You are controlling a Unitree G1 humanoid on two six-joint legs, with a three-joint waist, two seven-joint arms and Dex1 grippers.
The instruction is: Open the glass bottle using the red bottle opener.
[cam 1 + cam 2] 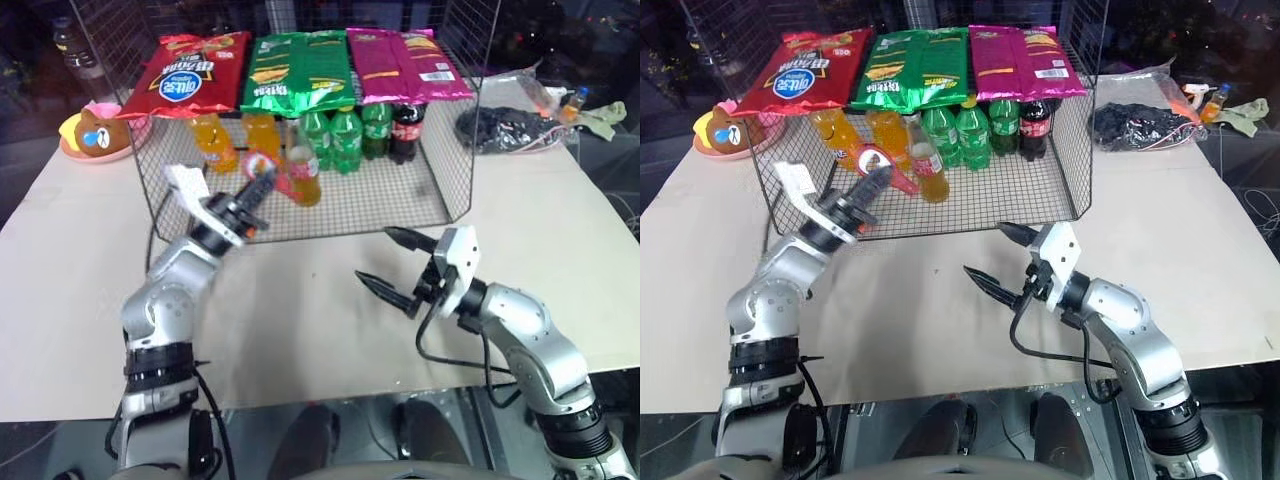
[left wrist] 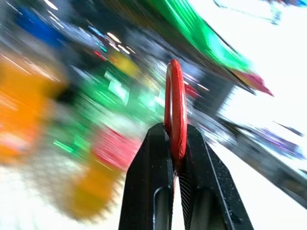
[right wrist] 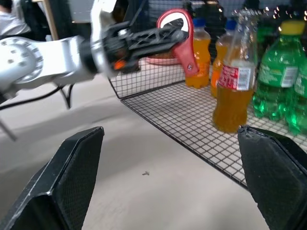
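Nearest us, right gripper (image 1: 393, 265) hovers over the table (image 1: 300, 330), jaws wide, empty. Farther in, left gripper (image 1: 876, 183) clamps the opener (image 3: 178, 28), loop raised. Beyond, bottle (image 1: 927, 160) stands upright on the wire rack (image 1: 1020, 205), cap on. Uncapping's left.

A pale beige table (image 1: 300, 330) spans the middle of the frame under bright light, its far edge meeting a dark, dim room along the top, with shadowed floor at the bottom.
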